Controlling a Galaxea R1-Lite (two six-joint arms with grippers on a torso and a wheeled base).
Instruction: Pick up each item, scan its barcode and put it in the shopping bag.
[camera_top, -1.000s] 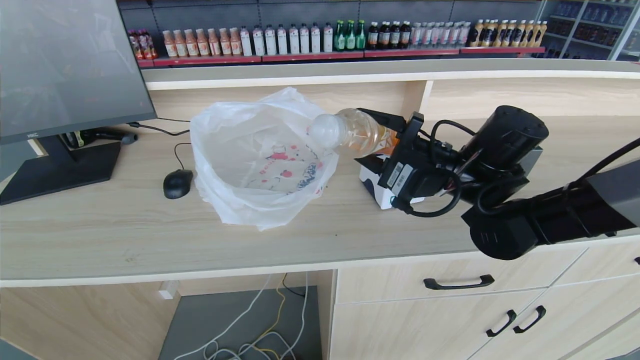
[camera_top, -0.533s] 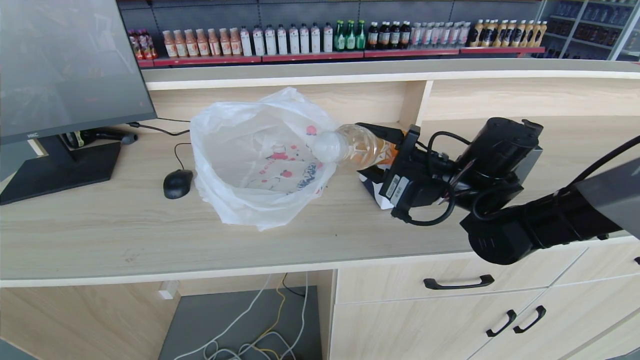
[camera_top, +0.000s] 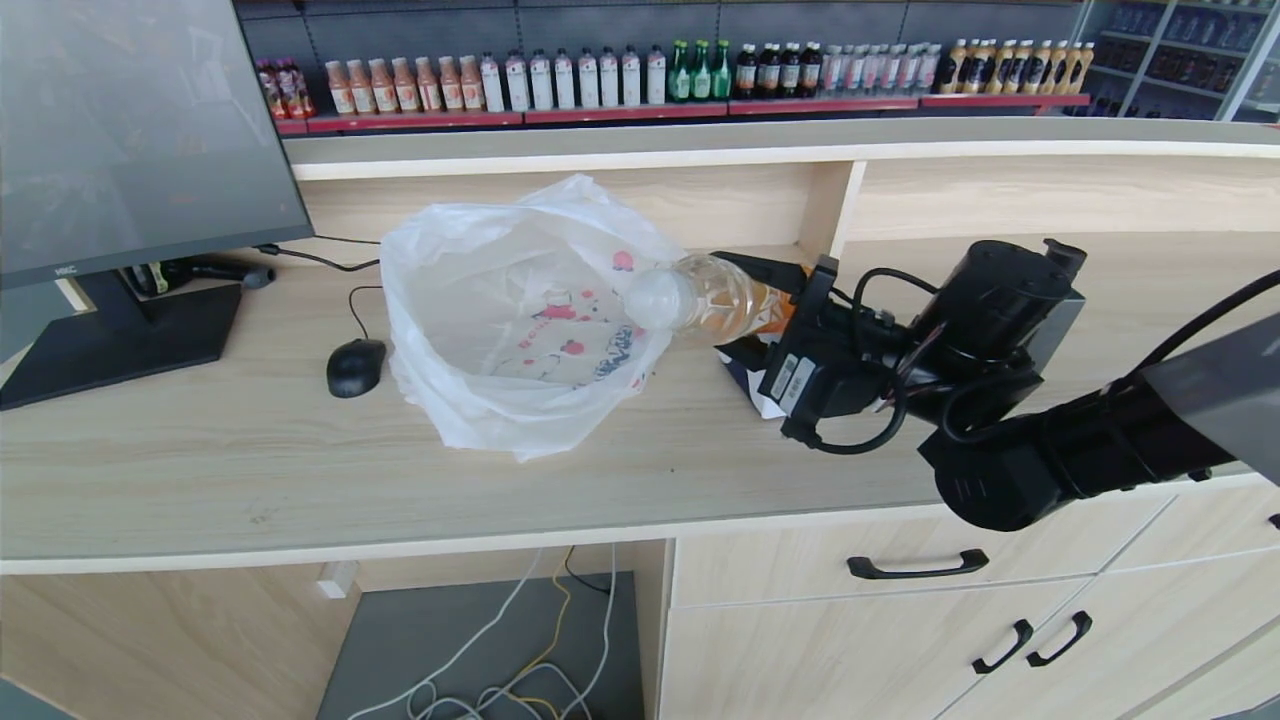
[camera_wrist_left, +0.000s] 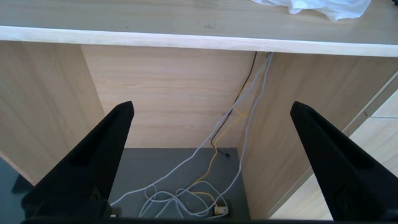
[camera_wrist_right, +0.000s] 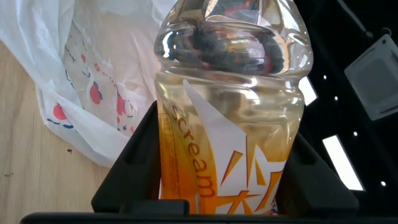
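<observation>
Head view: grips clear bottle (camera_top: 700, 295) sideways in right gripper (camera_top: 750, 300), jaws closed on its orange-labelled body. Pokes its pale rounded end over right rim of shopping bag (camera_top: 500, 340), above counter (camera_top: 250, 470). Hangs over black-and-white box (camera_top: 748, 392) just right of bag. Has mouse (camera_top: 355, 367) and monitor (camera_top: 130, 130) off to left of bag.

Left wrist view: spreads left gripper (camera_wrist_left: 211, 149) wide, nothing between fingers. Faces recess under counter edge (camera_wrist_left: 155, 36), with loose cables (camera_wrist_left: 205, 193) on floor and a scrap of bag (camera_wrist_left: 329, 7) on counter.

Right wrist view: clamps bottle (camera_wrist_right: 230, 124) between both black fingers (camera_wrist_right: 134, 168). Shows bag (camera_wrist_right: 87, 87) just beyond, on counter (camera_wrist_right: 22, 162).
</observation>
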